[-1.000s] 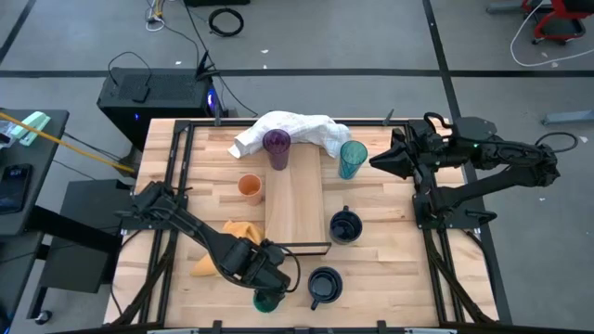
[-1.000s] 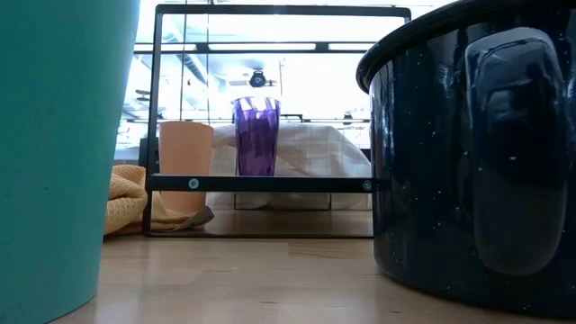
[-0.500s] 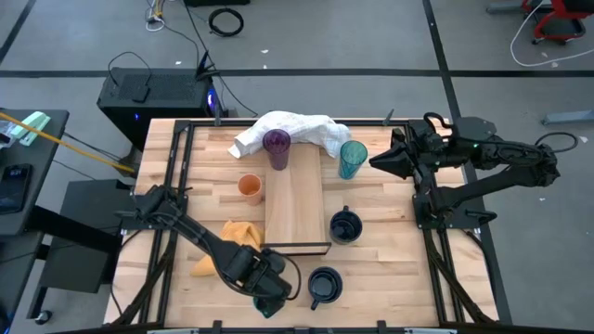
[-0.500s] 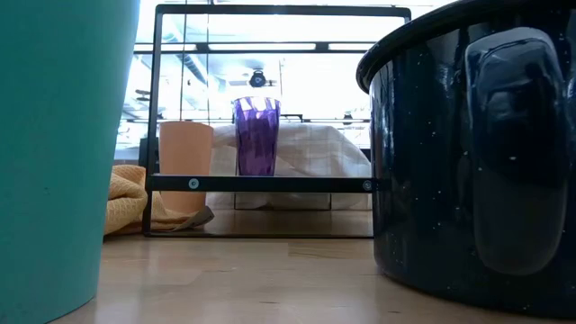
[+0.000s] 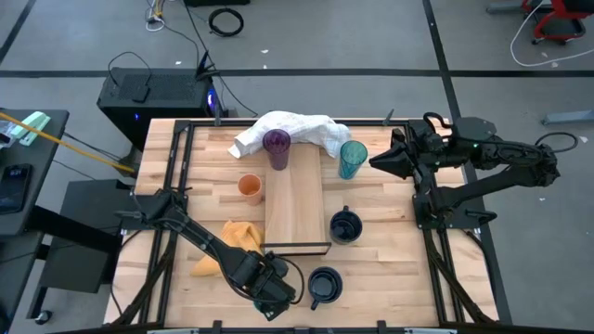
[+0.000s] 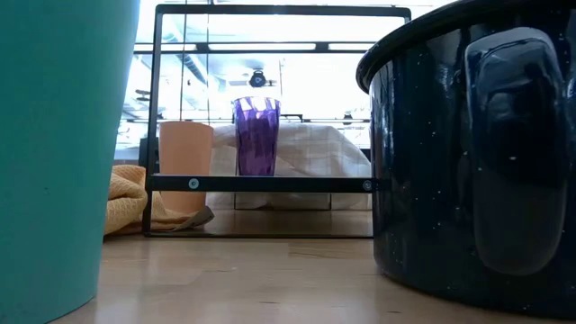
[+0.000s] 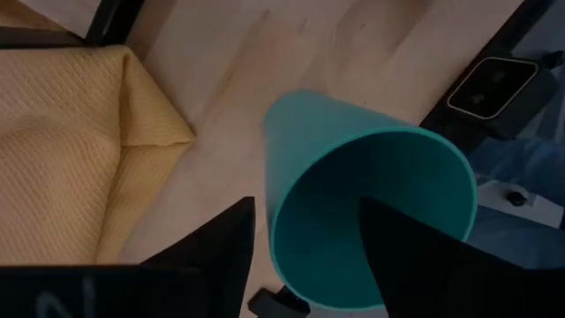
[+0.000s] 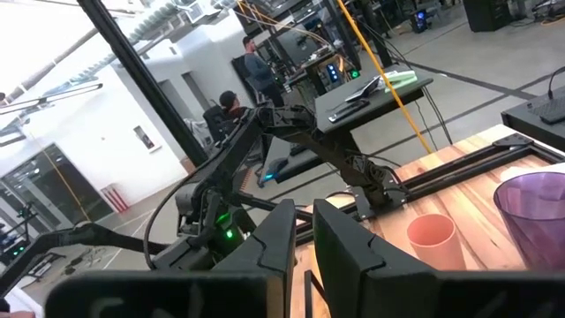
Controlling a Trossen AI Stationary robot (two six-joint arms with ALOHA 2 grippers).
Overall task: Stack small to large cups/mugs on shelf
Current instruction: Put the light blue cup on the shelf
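Note:
My left gripper (image 5: 271, 297) is open at the table's near edge, pointing down over the short teal cup (image 7: 371, 221). One finger (image 7: 225, 243) stands outside the cup's wall and the other (image 7: 415, 256) over its opening. The cup stands upright on the table (image 6: 54, 153). The shelf (image 5: 295, 199) lies mid-table. The purple tumbler (image 5: 277, 146) stands at its far end, and the orange cup (image 5: 251, 187) beside its left edge. The teal tumbler (image 5: 352, 158) and two navy mugs (image 5: 344, 225) (image 5: 324, 284) stand on the table. My right gripper (image 5: 376, 160) waits shut at the right.
A yellow cloth (image 5: 232, 243) lies just left of the shelf's dark-rimmed near end (image 5: 297, 247), close to my left gripper. A white cloth (image 5: 292, 128) lies crumpled at the far edge. The nearer navy mug (image 6: 468, 153) stands just right of the teal cup.
My left gripper has moved toward the table's near edge and now stands over the short teal cup, hiding it from above. The cup has stayed where it was.

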